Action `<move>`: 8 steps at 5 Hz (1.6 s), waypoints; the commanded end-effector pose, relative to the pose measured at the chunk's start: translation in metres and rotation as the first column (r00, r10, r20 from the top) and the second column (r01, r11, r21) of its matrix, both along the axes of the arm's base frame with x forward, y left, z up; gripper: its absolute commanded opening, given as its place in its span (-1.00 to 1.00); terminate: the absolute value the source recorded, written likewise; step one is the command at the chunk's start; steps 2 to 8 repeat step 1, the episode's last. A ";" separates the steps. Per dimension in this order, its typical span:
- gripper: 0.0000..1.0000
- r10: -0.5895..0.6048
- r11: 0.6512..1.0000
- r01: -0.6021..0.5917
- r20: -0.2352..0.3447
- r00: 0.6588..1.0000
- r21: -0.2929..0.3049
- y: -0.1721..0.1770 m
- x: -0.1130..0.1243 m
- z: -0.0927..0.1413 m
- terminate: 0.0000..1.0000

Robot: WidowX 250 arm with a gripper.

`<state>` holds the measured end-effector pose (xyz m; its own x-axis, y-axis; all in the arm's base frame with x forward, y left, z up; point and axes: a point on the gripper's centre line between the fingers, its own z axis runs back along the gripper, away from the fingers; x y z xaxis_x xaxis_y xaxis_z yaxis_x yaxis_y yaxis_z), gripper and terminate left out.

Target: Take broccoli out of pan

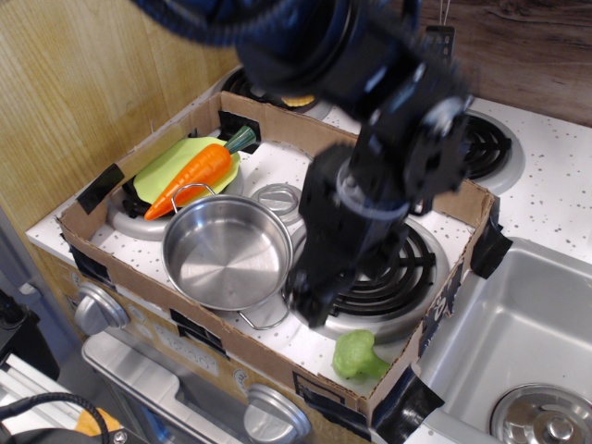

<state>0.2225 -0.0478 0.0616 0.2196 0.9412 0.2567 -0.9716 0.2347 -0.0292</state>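
The broccoli (356, 354) is lying on the stovetop beside the coil burner (388, 273), outside the empty pan (228, 252). The gripper (310, 301) is hanging blurred; finger spread unclear. No readable writing.

Orange carrot (191, 177) with dark green top lies on a yellow-green plate (165, 159) at the back left of the cardboard tray (231, 344), small round silver lid (276, 198) just right of it. 3 black coil burners: 1 (398, 277) inside the tray, 2 (486, 146) behind it on the speckled white stovetop (546, 199). Steel sink (527, 351) at right with a drain (541, 418), round knobs (95, 310) on the stove front, wood panel wall (83, 83) at left.
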 end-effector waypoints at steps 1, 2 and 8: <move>1.00 -0.165 0.986 0.163 0.050 0.985 0.040 0.000 0.025 0.037 1.00; 1.00 -0.165 0.986 0.163 0.050 0.985 0.040 0.000 0.025 0.037 1.00; 1.00 -0.165 0.986 0.163 0.050 0.985 0.040 0.000 0.025 0.037 1.00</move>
